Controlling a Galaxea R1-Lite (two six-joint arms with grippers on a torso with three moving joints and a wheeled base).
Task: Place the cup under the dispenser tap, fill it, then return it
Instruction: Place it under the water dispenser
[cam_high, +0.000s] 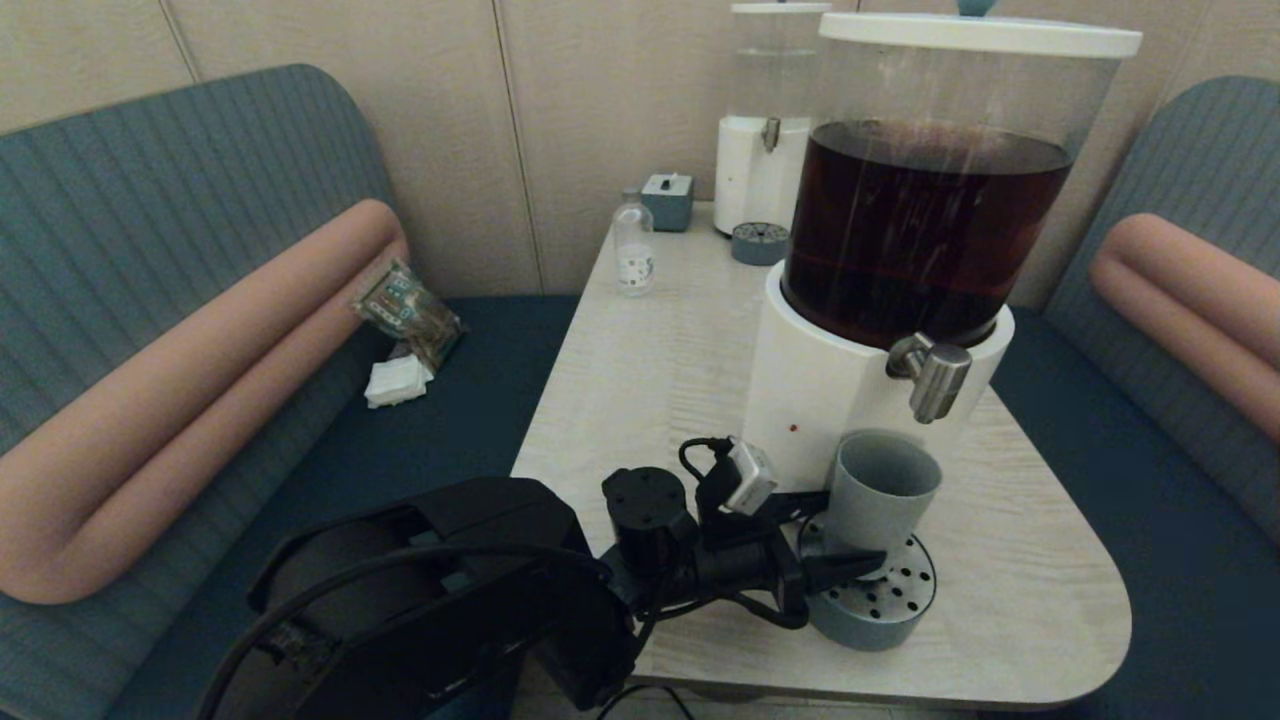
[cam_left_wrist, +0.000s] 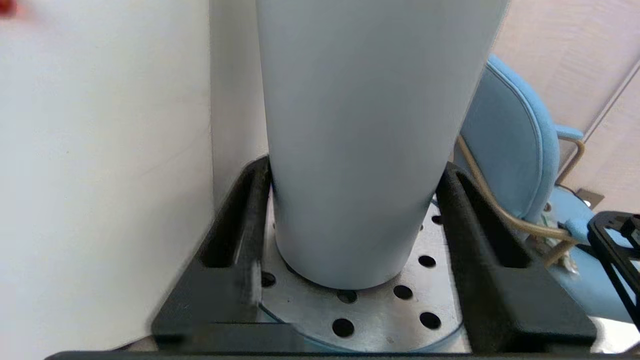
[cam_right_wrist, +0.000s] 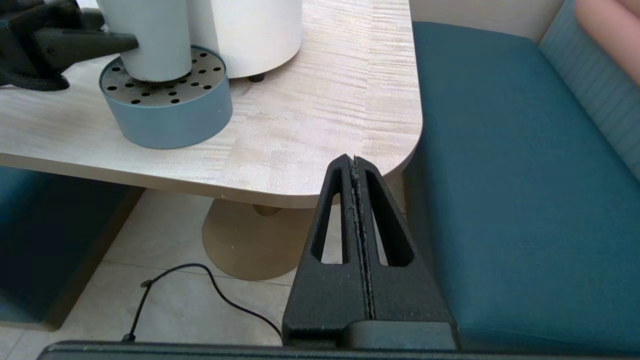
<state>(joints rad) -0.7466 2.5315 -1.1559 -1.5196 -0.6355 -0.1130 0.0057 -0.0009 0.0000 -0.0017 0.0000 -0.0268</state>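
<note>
The grey-blue cup stands upright on the round perforated drip tray, directly under the steel dispenser tap of the large white-based dispenser holding dark liquid. My left gripper reaches in low from the left. One black finger lies against each side of the cup's lower wall. No liquid runs from the tap. My right gripper is shut and empty, parked below the table's near right corner; from there the cup and tray show.
A small clear bottle, a grey box and a second, clear-tank dispenser stand at the table's far end. Blue benches flank the table; packets lie on the left one. A cable runs over the floor.
</note>
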